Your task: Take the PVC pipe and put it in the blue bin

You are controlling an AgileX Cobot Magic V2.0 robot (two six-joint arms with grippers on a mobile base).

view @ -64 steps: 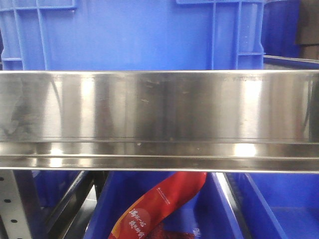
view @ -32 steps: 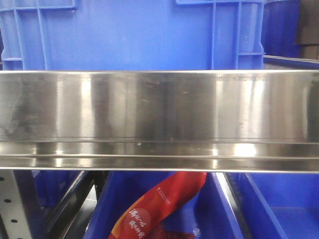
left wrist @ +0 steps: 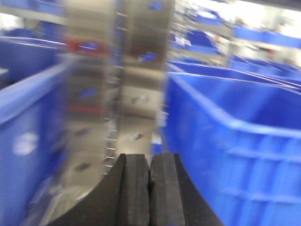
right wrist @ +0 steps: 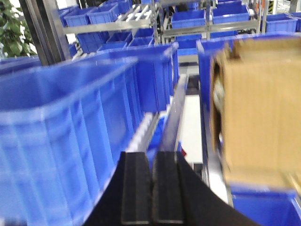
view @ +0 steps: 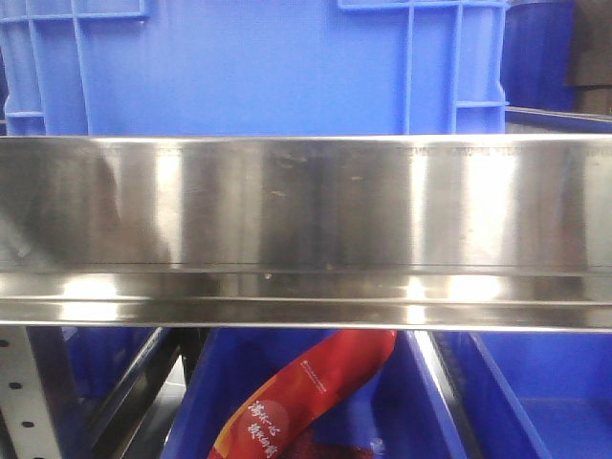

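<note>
The left gripper (left wrist: 149,188), pads pressed together on nothing, is facing a perforated steel rack upright (left wrist: 117,94); the right gripper (right wrist: 151,188), likewise closed and empty, is pointing past tall blue plastic bins (right wrist: 70,127). The white PVC pipe is showing nowhere, so the search is likely still under way; next, locating it.

A steel shelf (view: 306,229) ran across the whole front view, and its shiny front edge reflected the light in bright vertical bands. A blue bin (view: 258,67) stood directly on it, and a second bin (view: 540,57) stood just beside, at the right. Under the shelf, a lower bin (view: 421,402) held a red bag (view: 306,402). A perforated upright (view: 24,402) carried the shelf at the left.
</note>
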